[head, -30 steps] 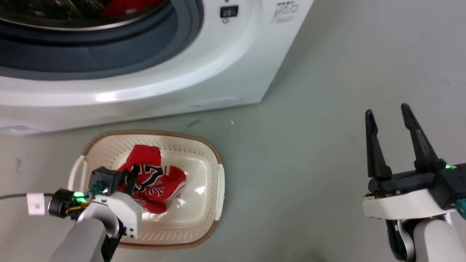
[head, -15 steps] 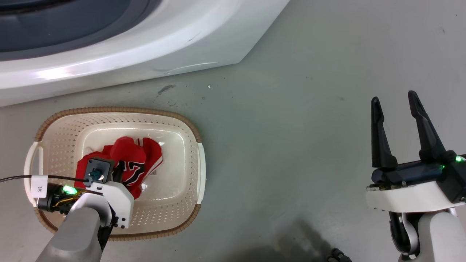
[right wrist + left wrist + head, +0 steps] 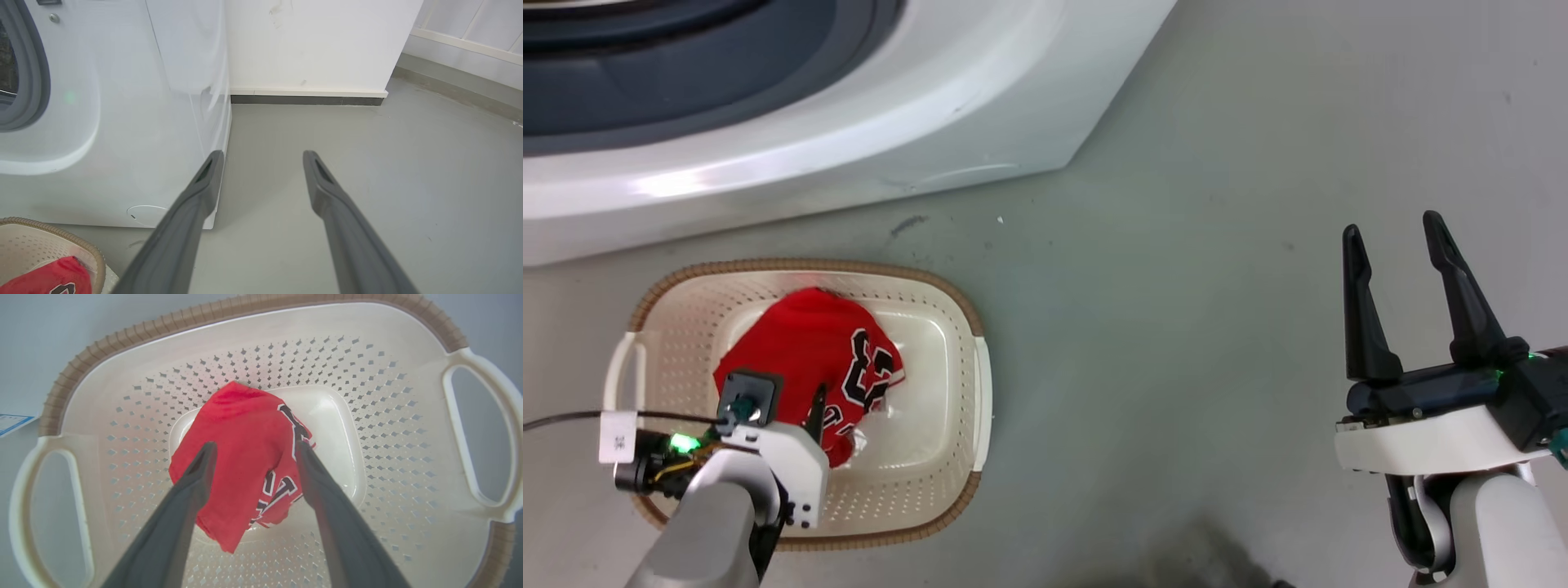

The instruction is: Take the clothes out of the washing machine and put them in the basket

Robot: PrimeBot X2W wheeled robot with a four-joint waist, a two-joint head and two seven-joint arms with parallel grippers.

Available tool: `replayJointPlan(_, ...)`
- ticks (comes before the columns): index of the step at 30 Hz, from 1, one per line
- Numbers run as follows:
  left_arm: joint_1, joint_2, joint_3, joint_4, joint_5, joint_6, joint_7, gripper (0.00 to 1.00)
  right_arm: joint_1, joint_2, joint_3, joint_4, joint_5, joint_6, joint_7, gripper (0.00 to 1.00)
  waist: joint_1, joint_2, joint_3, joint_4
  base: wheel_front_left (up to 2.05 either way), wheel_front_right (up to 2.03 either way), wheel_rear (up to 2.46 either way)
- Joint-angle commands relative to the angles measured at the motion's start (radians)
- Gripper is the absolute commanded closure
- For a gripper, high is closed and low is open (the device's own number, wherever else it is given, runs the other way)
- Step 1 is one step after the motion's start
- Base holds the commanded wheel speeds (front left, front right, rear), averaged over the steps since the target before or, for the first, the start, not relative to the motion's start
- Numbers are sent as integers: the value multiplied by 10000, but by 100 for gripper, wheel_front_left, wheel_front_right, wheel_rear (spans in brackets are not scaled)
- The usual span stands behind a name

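Left wrist view: left gripper [image 3: 255, 446], fingers apart, nothing clamped, over the basket [image 3: 135, 328] middle; jersey [image 3: 245, 416] crumpled on basket floor; right gripper [image 3: 1392, 224] apart, empty, well right of basket; advised: rise straight above basket rim, avoiding snagged cloth.

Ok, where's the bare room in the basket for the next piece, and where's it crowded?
Free: the basket bottom between the jersey and the right handle, running down into the near-right corner. Crowded: the middle and left, under the jersey and the open left gripper. Bare floor lies between basket and right gripper.
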Motion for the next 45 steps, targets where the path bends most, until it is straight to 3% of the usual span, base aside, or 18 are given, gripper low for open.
replayJointPlan(1,281,-38,156,-132,-43,-7,-26,0,-123,8,25,69,0,-10,-22,0,-1,0,-503,130,0,0,0)
replayJointPlan(18,3274,-597,2422,-4486,642,-173,-26,0,526,8,-461,736,-218,-10,-20,0,-1,0,-3369,1139,0,0,0)
replayJointPlan(25,4297,-1051,3725,-6576,1021,-218,-27,0,761,7,-452,759,-174,-10,-20,0,-1,0,-3782,1226,0,0,0)
replayJointPlan(31,4161,-1101,4212,-7760,1265,-590,-27,0,768,8,-276,676,-126,-10,-20,0,-1,0,-3561,1014,0,0,0)
replayJointPlan(34,3799,-945,4247,-8137,1297,-713,-27,0,679,8,-203,634,-85,-10,-20,0,-1,0,-3322,830,0,0,0)
replayJointPlan(39,2253,-175,4195,-8314,766,-829,19,0,477,7,-28,468,44,-10,-20,0,-1,0,-2297,241,0,0,0)
replayJointPlan(42,1291,581,3778,-8135,263,-840,704,0,361,13,60,379,124,-9,-20,0,-1,0,-1683,-89,0,0,0)
replayJointPlan(43,1291,581,3778,-8135,263,-840,704,0,361,13,60,379,124,-9,-20,0,-1,0,-1683,-89,0,0,0)
replayJointPlan(45,242,1541,3430,-8092,-441,-846,1464,0,330,11,147,247,235,-10,-20,0,-1,0,-1007,-439,0,0,0)
